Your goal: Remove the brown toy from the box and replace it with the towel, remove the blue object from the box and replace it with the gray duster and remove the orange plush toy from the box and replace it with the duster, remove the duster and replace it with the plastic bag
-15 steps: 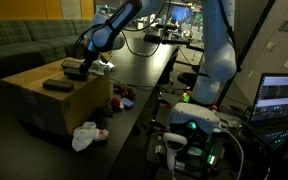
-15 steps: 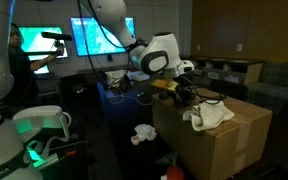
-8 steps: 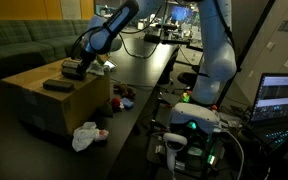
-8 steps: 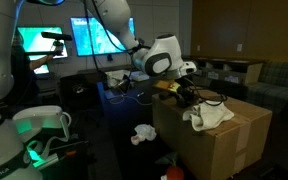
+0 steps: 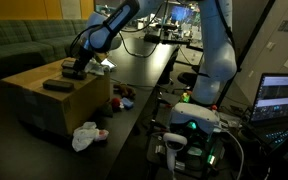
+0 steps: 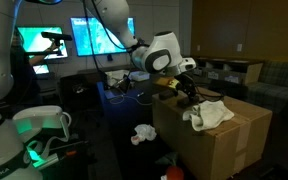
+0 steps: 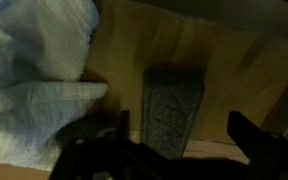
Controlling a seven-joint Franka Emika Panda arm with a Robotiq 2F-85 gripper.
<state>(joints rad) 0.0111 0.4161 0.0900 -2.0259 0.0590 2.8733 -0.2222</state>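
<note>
Jaws have sprung apart since the earlier frame: the gripper (image 7: pixel 176 128) hangs spread and empty directly above the duster (image 7: pixel 172 108) (long axis crosswise to the fingers), flat on the box (image 7: pixel 229 50) beside the towel (image 7: pixel 34 70).

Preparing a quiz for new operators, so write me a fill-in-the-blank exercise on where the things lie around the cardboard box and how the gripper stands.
1. The gray duster lies flat on ____ of the box, beside the towel.
2. The gripper above the duster is ____, holding nothing.
3. The plastic bag lies on the ____ next to the box.
Missing words: top; open; table.
</note>
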